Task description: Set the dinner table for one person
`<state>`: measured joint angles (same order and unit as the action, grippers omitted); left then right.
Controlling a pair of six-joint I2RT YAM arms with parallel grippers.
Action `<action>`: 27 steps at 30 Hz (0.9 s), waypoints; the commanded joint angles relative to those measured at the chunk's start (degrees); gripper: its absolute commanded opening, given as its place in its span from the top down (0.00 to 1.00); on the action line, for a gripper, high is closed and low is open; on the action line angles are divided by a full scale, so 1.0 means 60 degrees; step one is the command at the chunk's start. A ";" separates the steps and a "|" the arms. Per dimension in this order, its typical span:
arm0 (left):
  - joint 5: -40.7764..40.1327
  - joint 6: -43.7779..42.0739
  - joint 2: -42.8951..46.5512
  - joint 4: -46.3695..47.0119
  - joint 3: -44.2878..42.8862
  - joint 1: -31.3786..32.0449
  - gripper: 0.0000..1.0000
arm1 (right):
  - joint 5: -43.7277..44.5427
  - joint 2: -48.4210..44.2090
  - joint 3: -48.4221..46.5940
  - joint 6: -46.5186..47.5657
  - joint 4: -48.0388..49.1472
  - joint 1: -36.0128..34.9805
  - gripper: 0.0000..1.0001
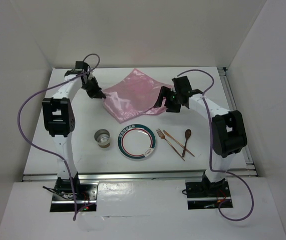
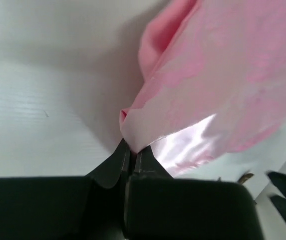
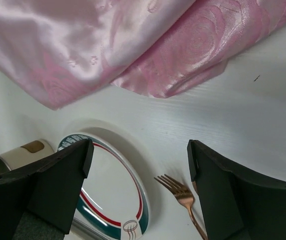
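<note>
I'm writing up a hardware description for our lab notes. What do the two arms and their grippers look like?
Both the left arm and right arm have white links with bulky black joint housings. A purple cable loops along each. The left gripper and right gripper have flat, matte black fingers.

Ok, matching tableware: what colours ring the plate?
Plate: dark green band, thin red line; right wrist view.

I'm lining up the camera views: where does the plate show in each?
Top external: plate centre front, between cup and fork.
Left wrist: not in it.
Right wrist: plate lower left, beside the fork.
Shared landmark: pink cloth, in all three views.
</note>
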<state>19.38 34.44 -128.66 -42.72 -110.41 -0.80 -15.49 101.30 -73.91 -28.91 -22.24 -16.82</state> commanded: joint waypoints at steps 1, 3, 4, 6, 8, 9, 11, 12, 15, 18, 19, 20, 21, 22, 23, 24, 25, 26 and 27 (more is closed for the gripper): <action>0.0387 -0.0231 0.1475 0.0059 -0.0875 0.0045 1.00 | -0.0378 0.0738 -0.0279 -0.0410 0.0249 0.0064 0.12; 0.0534 -0.0231 0.1682 0.0059 -0.1080 0.0133 1.00 | -0.0465 0.1192 -0.0513 -0.0616 0.0337 0.0151 0.14; 0.0680 -0.0231 0.1770 0.0146 -0.1226 0.0220 1.00 | -0.0466 0.1295 -0.0514 -0.0892 0.0337 0.0152 0.14; 0.0944 -0.0144 0.1917 0.0147 -0.1343 0.0221 1.00 | -0.0233 0.1514 -0.0514 -0.1172 0.0629 0.0152 0.14; 0.1090 -0.0144 0.2121 0.0235 -0.1431 0.0308 1.00 | -0.0130 0.1632 -0.0514 -0.1495 0.0775 0.0152 0.15; 0.1193 -0.0057 0.2122 0.0235 -0.1519 0.0309 1.00 | -0.0129 0.1792 -0.0514 -0.1583 0.0907 0.0152 0.15; 0.1194 -0.0056 0.2122 0.0235 -0.1636 0.0397 1.00 | -0.0216 0.1998 -0.0659 -0.1788 0.0997 0.0152 0.15; 0.1339 -0.0056 0.2122 0.0235 -0.1811 0.0484 1.00 | -0.0217 0.2231 -0.0892 -0.1789 0.1113 0.0152 0.15; 0.1589 0.0032 0.2122 0.0235 -0.2003 0.0485 1.00 | -0.0217 0.2787 -0.1303 -0.1964 0.1114 -0.0038 0.16; 0.1590 0.0032 0.2122 0.0235 -0.2004 0.0572 1.00 | -0.0041 0.3330 -0.1773 -0.2082 0.1202 -0.0156 0.19; 0.1590 0.0032 0.2122 0.0235 -0.2004 0.0674 1.00 | -0.0041 0.3419 -0.1875 -0.2183 0.1434 -0.0257 0.19; 0.1677 0.0032 0.2122 0.0235 -0.2004 0.0675 1.00 | -0.0041 0.3507 -0.1876 -0.2358 0.1567 -0.0258 0.20; 0.1678 0.0119 0.2122 0.0235 -0.2004 0.0675 1.00 | -0.0041 0.3609 -0.1876 -0.2360 0.1669 -0.0258 0.23; 0.1678 0.0120 0.2122 0.0235 -0.2105 0.0762 1.00 | -0.0041 0.3857 -0.2108 -0.2491 0.1670 -0.0374 0.25; 0.1765 0.0120 0.2122 0.0235 -0.2106 0.0763 1.00 | -0.0041 0.3990 -0.2197 -0.2593 0.1757 -0.0376 0.27; 0.1766 0.0120 0.2122 0.0235 -0.2222 0.0763 1.00 | -0.0041 0.4093 -0.2285 -0.2594 0.1758 -0.0376 0.31; 0.1896 0.0207 0.2122 0.0235 -0.2223 0.0763 1.00 | 0.0060 0.4195 -0.2417 -0.2710 0.1758 -0.0492 0.48; 0.1985 0.0208 0.2122 0.0235 -0.2325 0.0763 1.00 | 0.0235 0.4298 -0.2418 -0.2712 0.1758 -0.0493 0.60; 0.1985 0.0208 0.2224 0.0235 -0.2413 0.0763 1.00 | 0.0368 0.4299 -0.2418 -0.2813 0.1758 -0.0493 0.74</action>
<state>28.56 34.96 -116.95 -42.52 -121.25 3.62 -16.14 124.90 -87.00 -43.59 -12.36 -18.85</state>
